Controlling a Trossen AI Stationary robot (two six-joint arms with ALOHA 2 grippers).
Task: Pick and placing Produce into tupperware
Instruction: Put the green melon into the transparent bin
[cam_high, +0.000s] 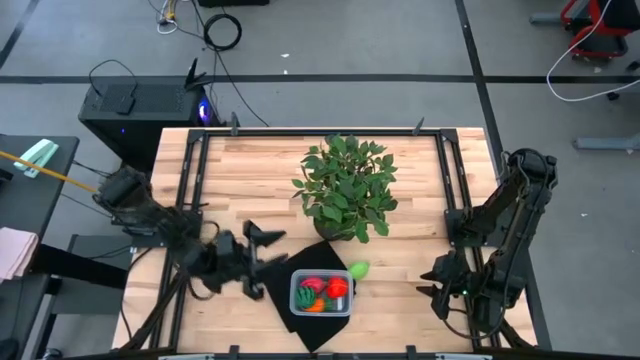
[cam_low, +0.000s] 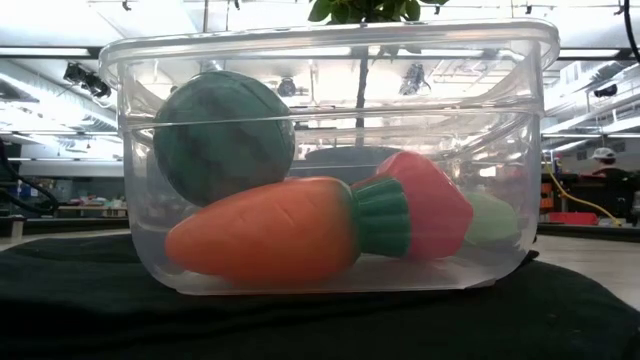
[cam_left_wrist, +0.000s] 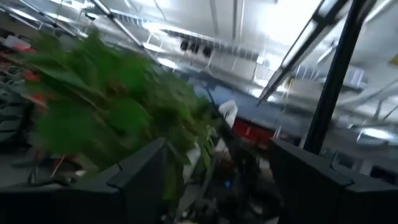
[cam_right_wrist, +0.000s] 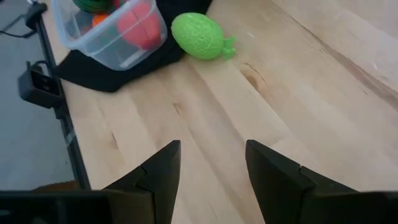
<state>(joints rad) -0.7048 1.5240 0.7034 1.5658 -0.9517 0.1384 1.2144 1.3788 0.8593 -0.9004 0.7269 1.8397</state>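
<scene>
The tupperware (cam_high: 321, 294), low centre in the high view, already holds most produce — only the yellow-green piece (cam_high: 358, 269) lies just beside it on the table (cam_high: 420, 210). The right pincer (cam_right_wrist: 211, 163), released and empty, should approach low, straddling it squarely. The left pincer (cam_high: 262, 258) is moving, released.
</scene>
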